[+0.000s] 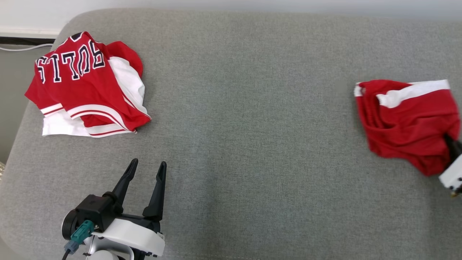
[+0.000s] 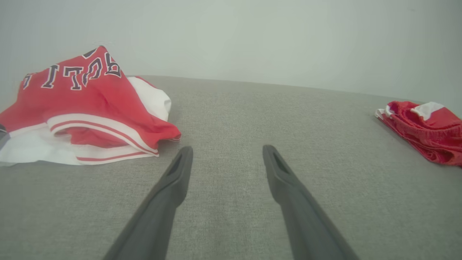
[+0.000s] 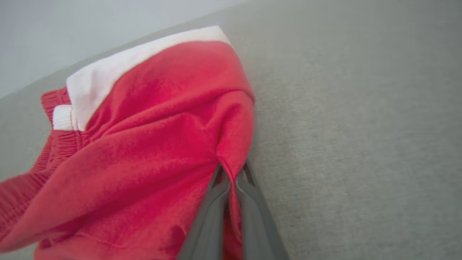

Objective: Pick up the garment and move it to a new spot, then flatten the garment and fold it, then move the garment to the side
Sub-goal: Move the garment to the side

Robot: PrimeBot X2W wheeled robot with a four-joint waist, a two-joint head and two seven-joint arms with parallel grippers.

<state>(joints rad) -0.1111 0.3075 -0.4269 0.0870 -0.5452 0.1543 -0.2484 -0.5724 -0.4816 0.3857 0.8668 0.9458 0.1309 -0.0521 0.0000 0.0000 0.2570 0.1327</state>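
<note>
Grey cushion (image 1: 252, 108): right claw (image 3: 232, 173) pinches the red garment (image 1: 404, 122) at far right; left claw (image 1: 146, 169) hovers spread, lower left.

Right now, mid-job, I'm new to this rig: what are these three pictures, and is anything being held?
This is a two-armed robot with long dark two-fingered grippers. The wide picture looks down from its head. The other two look along each wrist's fingers. On the grey cushion are a crumpled red-and-white jersey at the left and red shorts at the right. The right gripper is pinched shut on a fold of the red shorts. The left gripper is open, holds nothing, and sits short of the jersey.
</note>
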